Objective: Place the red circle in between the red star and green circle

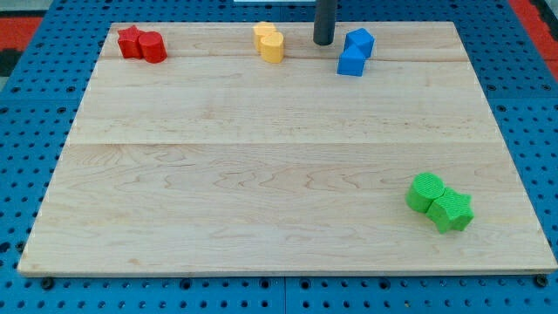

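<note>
The red circle [153, 47] sits at the board's top left, touching the red star [130, 41] on its left. The green circle [425, 192] sits at the bottom right, touching a green star-like block [452, 212] below and to its right. My tip [323, 41] rests near the top edge, between the yellow blocks and the blue blocks, far to the right of the red circle.
Two yellow blocks [269, 43] stand together at top centre. Two blue blocks [355, 52] stand just right of my tip. The wooden board [261, 174] lies on a blue pegboard table [35, 131].
</note>
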You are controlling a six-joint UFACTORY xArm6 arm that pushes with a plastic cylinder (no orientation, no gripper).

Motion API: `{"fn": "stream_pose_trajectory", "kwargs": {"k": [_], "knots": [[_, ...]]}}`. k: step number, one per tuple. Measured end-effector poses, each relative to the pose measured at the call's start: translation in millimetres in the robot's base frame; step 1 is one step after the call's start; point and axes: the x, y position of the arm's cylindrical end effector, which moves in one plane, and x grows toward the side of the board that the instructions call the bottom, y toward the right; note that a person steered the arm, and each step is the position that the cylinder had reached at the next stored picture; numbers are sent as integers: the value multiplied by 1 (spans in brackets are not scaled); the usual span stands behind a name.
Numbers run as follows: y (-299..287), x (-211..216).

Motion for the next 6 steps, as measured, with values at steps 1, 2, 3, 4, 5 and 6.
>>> {"fn": "stream_pose_trajectory", "kwargs": {"k": [1,2,3,4,5,6], "knots": [[27,-17],[50,-8],[38,26],[4,55],[-3,75],[13,66]]}}
